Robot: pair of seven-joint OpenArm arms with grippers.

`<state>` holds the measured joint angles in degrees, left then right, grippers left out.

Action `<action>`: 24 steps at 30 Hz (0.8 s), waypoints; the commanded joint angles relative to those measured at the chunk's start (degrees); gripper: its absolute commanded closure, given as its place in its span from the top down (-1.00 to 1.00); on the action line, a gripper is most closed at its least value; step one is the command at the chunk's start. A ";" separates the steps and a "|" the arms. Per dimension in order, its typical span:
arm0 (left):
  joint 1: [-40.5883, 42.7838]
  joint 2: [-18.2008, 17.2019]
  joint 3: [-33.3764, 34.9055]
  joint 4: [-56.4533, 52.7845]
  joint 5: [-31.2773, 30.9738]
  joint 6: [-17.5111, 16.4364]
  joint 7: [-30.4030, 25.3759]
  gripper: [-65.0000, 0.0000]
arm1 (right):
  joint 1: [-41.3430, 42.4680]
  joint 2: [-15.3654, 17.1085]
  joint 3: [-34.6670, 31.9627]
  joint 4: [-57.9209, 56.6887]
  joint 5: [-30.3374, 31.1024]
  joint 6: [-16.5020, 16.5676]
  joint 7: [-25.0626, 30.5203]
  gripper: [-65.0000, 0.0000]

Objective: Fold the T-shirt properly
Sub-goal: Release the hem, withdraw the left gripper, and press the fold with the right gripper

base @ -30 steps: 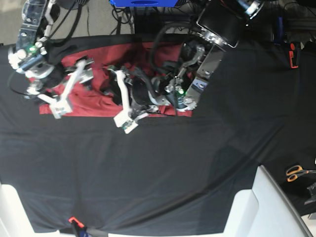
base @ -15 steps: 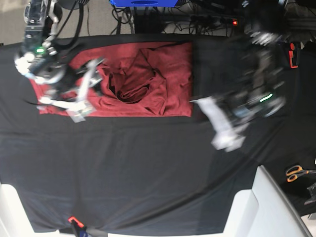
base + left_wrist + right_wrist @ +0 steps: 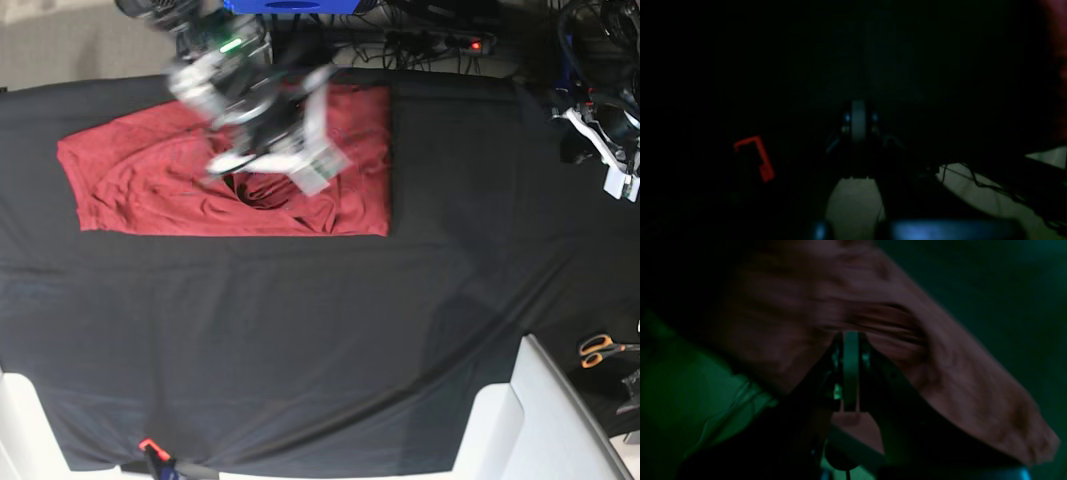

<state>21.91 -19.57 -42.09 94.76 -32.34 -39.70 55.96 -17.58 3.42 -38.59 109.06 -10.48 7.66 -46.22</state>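
Note:
The T-shirt [image 3: 150, 170] lies spread on the black cloth [image 3: 300, 330] at the upper left, with a rumpled bunch in its middle. My right gripper [image 3: 318, 176], motion-blurred, hovers over that bunched middle. In the right wrist view its fingers [image 3: 850, 340] are pressed together, with dim red shirt fabric [image 3: 957, 373] beyond them and nothing visible between them. My left gripper [image 3: 622, 180] is at the far right edge, well away from the shirt. The left wrist view is very dark; the shut left gripper [image 3: 858, 111] is over black cloth.
Orange-handled scissors [image 3: 600, 350] lie at the right edge. A white panel [image 3: 540, 420] stands at the lower right. A blue box [image 3: 290, 5] and cables [image 3: 440, 40] run along the back. An orange clip [image 3: 150, 447] marks the front edge, and a red clamp [image 3: 755, 156] shows in the left wrist view.
My right arm swung from the shirt's left end to over its middle and its jaws shut. The left arm pulled back from the cloth beside the shirt to the far right edge.

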 commanded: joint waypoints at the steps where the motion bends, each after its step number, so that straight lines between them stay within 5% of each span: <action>1: 0.02 -1.31 -0.42 0.93 -0.67 -0.30 -1.06 -1.00 | 0.57 -0.39 -1.90 -0.18 -1.70 -1.11 0.99 -0.99; 5: -0.15 -1.31 -0.24 0.93 -0.67 -0.30 -1.06 -1.00 | 0.66 -1.71 -6.99 -4.22 -1.78 -1.99 0.99 -0.99; 16: 0.02 -1.22 -0.24 0.93 -0.67 -0.30 -0.98 -1.00 | 8.57 -4.70 -7.35 -18.81 3.93 -8.85 1.86 -0.99; 24: 0.02 -1.39 -0.24 0.84 -0.67 -0.30 -0.98 -1.00 | 8.05 -4.52 -5.85 -18.99 3.93 -19.92 3.01 -0.99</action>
<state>21.91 -19.84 -41.85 94.76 -32.42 -39.70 55.94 -9.80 -0.84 -44.53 88.92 -6.22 -11.70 -43.94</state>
